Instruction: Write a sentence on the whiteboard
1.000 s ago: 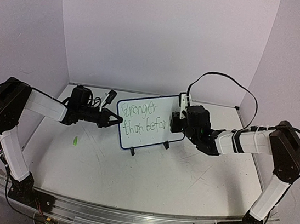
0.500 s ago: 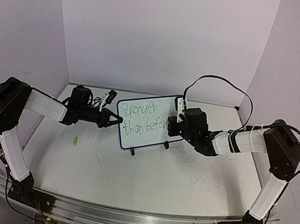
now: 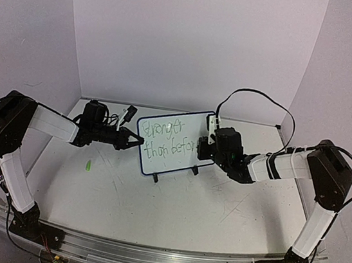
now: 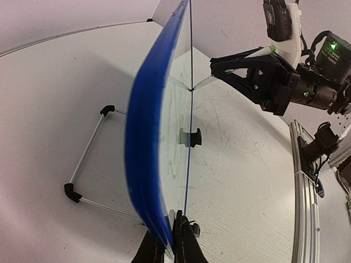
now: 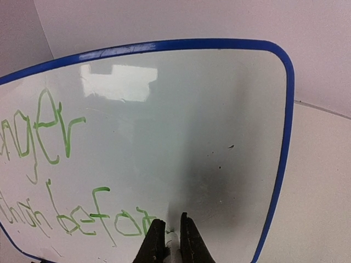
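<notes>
The whiteboard (image 3: 179, 132) stands upright on the table, white with a blue frame. Green lettering (image 3: 165, 140) in two lines reads about "Stronger than befor". My left gripper (image 3: 140, 141) is shut on the board's left edge; in the left wrist view the board (image 4: 143, 153) is edge-on between my fingers (image 4: 171, 233). My right gripper (image 3: 201, 149) is shut on a slim white pen (image 5: 173, 244), its tip at the board (image 5: 181, 120) just right of the lower line's last letters (image 5: 109, 219). The right gripper (image 5: 173, 227) also shows in the left wrist view (image 4: 216, 64).
A small green cap (image 3: 86, 166) lies on the table left of the board. Two black clip feet (image 3: 154, 178) (image 3: 194, 170) hold the board. A wire stand (image 4: 88, 159) lies behind the board. Enclosure walls close the back and both sides.
My right arm has shifted slightly left, closer to the board's right end. The left arm and the board have not moved.
</notes>
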You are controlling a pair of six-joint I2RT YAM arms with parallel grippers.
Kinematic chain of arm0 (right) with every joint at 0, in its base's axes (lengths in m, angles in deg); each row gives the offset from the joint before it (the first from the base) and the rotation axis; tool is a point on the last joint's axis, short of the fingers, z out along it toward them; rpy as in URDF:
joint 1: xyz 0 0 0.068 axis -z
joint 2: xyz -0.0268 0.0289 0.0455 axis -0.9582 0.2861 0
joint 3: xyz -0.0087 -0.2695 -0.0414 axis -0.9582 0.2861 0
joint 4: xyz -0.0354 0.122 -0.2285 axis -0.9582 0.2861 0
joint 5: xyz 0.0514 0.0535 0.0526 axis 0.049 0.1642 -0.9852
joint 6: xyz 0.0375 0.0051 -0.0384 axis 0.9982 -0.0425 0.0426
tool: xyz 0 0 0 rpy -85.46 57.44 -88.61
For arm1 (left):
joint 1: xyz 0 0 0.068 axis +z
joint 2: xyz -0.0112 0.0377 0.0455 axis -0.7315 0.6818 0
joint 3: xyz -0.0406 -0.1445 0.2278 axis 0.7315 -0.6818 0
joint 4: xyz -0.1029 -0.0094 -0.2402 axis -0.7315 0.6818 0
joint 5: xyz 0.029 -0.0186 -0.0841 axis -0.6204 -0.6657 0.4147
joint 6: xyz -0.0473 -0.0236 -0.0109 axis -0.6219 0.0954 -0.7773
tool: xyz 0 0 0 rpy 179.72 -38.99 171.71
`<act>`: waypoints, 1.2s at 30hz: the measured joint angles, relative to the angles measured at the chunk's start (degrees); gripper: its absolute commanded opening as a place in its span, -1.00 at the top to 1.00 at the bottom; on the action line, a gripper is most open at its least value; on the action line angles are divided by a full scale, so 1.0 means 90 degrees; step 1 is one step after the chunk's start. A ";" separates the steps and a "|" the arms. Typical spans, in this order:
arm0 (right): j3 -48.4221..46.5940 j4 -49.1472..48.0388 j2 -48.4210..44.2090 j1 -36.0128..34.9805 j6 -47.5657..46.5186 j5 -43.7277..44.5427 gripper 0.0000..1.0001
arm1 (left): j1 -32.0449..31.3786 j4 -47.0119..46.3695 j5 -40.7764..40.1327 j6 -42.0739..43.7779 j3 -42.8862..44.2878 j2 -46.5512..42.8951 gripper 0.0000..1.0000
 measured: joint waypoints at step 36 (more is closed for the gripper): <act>-0.0276 0.0063 0.0000 0.0070 -0.0183 0.0216 1.00 | 0.0002 0.0002 -0.0003 0.0000 0.0000 0.0000 1.00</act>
